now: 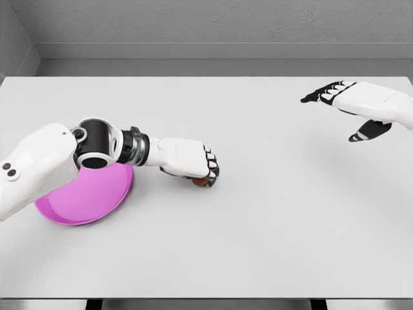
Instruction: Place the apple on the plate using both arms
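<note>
A reddish-brown apple lies on the white table, mostly hidden under my left hand. That hand reaches in from the left and its fingers are curled over the apple. Only a small sliver of the fruit shows below the fingertips. The magenta plate sits left of the apple, partly covered by my left forearm and elbow. My right hand hovers at the far right, well away from apple and plate, its fingers spread and holding nothing.
The white table spans the whole view, with its front edge near the bottom. A grey wall runs behind the far edge.
</note>
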`<state>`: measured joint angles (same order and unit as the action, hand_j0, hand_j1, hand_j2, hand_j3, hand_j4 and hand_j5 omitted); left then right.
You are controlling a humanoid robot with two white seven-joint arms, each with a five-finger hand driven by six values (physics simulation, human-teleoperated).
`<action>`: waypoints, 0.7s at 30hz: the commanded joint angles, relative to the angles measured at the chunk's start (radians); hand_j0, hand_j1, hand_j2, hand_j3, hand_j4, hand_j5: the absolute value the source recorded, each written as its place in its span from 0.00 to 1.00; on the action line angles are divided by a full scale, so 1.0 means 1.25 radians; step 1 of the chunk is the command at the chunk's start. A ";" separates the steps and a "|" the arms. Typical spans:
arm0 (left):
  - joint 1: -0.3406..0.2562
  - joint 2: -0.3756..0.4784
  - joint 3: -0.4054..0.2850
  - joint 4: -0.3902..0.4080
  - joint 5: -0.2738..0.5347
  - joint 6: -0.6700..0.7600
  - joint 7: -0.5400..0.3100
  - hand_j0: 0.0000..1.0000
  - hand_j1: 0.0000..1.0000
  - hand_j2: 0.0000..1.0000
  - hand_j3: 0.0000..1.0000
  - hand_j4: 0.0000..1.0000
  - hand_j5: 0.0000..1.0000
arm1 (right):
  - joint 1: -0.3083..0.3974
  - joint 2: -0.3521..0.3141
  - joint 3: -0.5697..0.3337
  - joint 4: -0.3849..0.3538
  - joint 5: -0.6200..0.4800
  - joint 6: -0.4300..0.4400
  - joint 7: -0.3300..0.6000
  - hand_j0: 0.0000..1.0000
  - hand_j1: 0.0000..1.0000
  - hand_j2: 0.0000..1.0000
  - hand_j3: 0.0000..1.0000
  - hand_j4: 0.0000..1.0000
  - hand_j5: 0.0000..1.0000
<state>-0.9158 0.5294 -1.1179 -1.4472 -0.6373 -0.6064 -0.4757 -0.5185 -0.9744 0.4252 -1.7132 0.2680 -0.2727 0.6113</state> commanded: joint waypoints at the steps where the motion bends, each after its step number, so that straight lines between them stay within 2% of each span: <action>1: 0.000 0.000 -0.009 0.000 -0.003 -0.004 -0.004 0.56 0.56 0.56 0.56 0.56 0.56 | 0.000 -0.001 0.000 0.001 -0.002 0.001 0.000 1.00 1.00 1.00 1.00 1.00 1.00; 3: 0.001 0.000 -0.011 0.000 -0.003 -0.004 -0.004 0.53 0.53 0.53 0.53 0.53 0.53 | 0.002 -0.001 0.000 0.000 -0.002 0.001 0.000 1.00 1.00 1.00 1.00 1.00 1.00; 4: 0.001 0.000 -0.014 0.000 -0.003 -0.004 -0.004 0.46 0.46 0.46 0.46 0.46 0.46 | 0.002 -0.001 0.000 0.000 -0.002 0.001 0.000 1.00 1.00 1.00 1.00 1.00 1.00; 8: 0.001 0.004 -0.015 0.002 -0.004 -0.004 -0.005 0.37 0.37 0.37 0.37 0.37 0.37 | 0.004 -0.001 0.000 0.000 -0.002 0.001 0.000 1.00 1.00 1.00 1.00 1.00 1.00; 11: 0.001 0.006 -0.011 0.002 -0.002 -0.004 0.001 0.20 0.20 0.20 0.20 0.20 0.20 | 0.004 -0.001 0.000 0.000 -0.002 0.001 0.000 1.00 1.00 1.00 1.00 1.00 1.00; 14: 0.000 0.011 -0.004 -0.001 0.009 -0.004 0.007 0.19 0.19 0.19 0.19 0.19 0.19 | 0.004 -0.001 0.000 0.000 -0.002 0.001 0.000 1.00 1.00 1.00 1.00 1.00 1.00; 17: -0.006 0.015 0.007 -0.003 0.058 -0.004 0.007 0.19 0.19 0.19 0.19 0.19 0.19 | 0.004 -0.001 0.000 0.000 -0.002 0.001 0.000 1.00 1.00 1.00 1.00 1.00 1.00; 19: -0.002 0.038 0.029 -0.006 0.073 -0.004 0.008 0.19 0.19 0.19 0.19 0.19 0.19 | 0.004 -0.001 0.000 0.000 -0.002 0.001 0.000 1.00 1.00 1.00 1.00 1.00 1.00; 21: -0.001 0.075 0.050 -0.008 0.122 -0.004 0.007 0.19 0.19 0.19 0.19 0.19 0.19 | 0.004 -0.001 0.000 0.000 -0.002 0.001 0.000 1.00 1.00 1.00 1.00 1.00 1.00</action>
<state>-0.9189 0.5910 -1.0804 -1.4548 -0.5385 -0.6131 -0.4632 -0.5139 -0.9745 0.4252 -1.7133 0.2680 -0.2728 0.6113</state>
